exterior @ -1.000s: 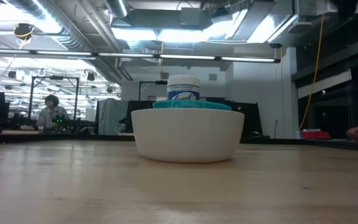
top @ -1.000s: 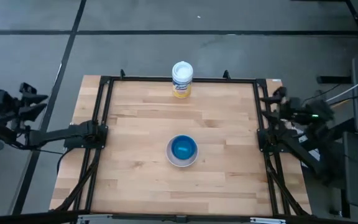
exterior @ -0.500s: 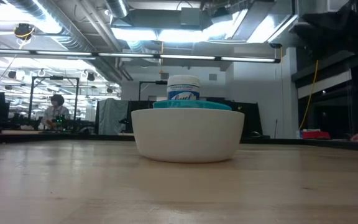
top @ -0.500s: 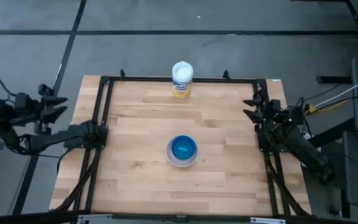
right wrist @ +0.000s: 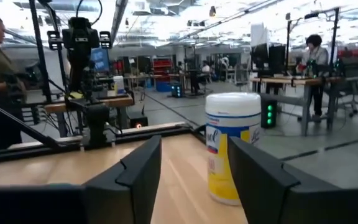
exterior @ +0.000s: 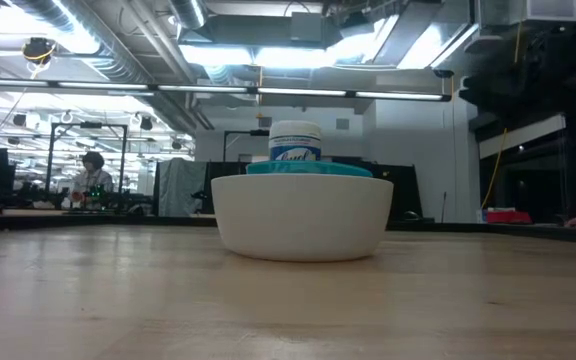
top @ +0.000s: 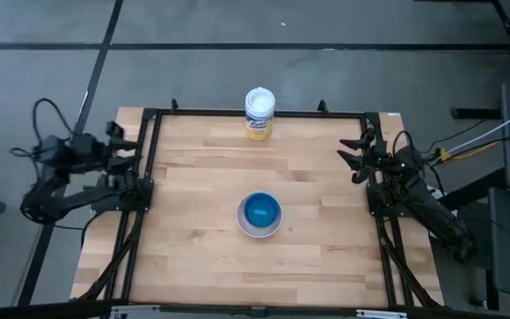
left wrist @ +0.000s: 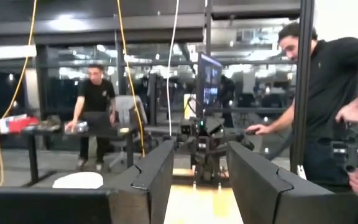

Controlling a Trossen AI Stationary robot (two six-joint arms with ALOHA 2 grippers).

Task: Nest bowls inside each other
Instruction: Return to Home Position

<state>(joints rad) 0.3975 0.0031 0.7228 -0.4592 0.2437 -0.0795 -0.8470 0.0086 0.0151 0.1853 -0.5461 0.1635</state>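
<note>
my left gripper (top: 124, 146): fingers spread, empty, at the table (top: 193, 266) left edge | my right gripper (top: 351, 152): fingers spread, empty, at the right edge | teal bowl (top: 260, 211) nested in white bowl (top: 243, 224), mid-table, well apart from both | wipes canister (top: 259, 113) at the far edge

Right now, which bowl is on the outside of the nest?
The white bowl: the larger one, its wall surrounding the teal bowl nested inside it.

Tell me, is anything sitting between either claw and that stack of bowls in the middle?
Nothing visible does. Only bare table lies between the left gripper, the right gripper and the white bowl holding the teal bowl. The canister stands at the far edge, off both paths.
</note>
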